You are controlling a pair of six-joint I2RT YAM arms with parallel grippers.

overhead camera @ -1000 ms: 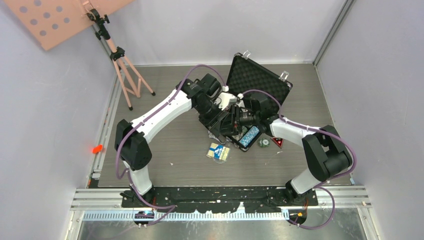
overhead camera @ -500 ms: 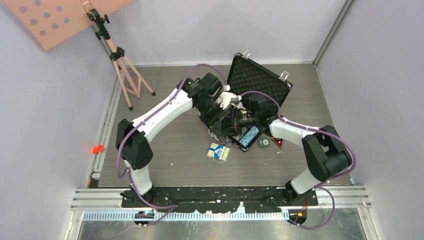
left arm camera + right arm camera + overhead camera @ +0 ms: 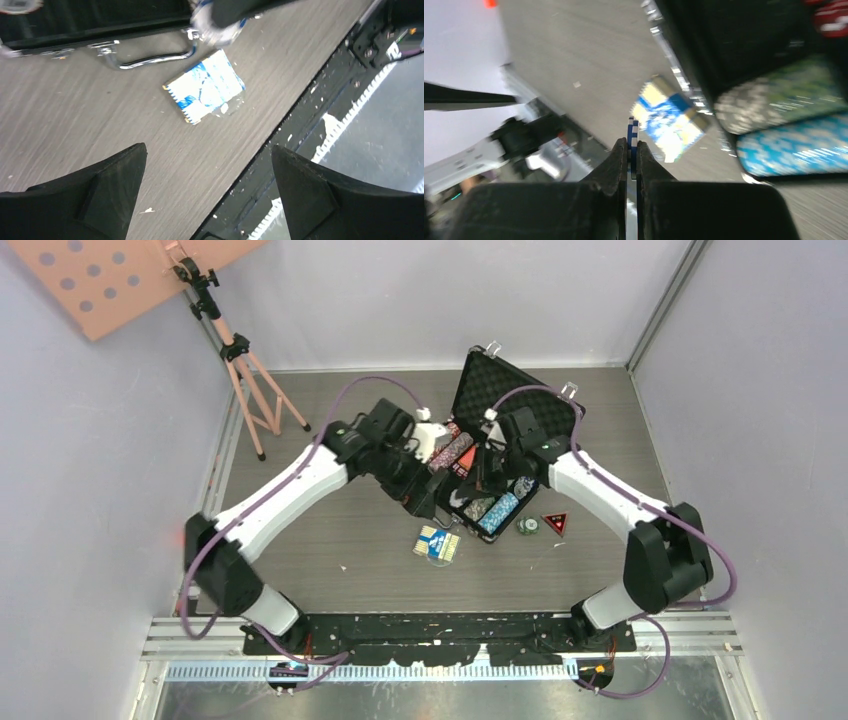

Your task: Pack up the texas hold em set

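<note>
Grey wood bench (image 3: 330,540): my right gripper (image 3: 630,150) pinches one blue-white chip (image 3: 632,131) edge-up; my left gripper (image 3: 207,147) gapes empty near one blue deck (image 3: 204,86), flat, askew to the near edge

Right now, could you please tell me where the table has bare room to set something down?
On the table, the strip between the card deck and the near edge is bare, as is the far right corner beside the case. Crowded just before the case: deck, loose chip, red triangle.
</note>
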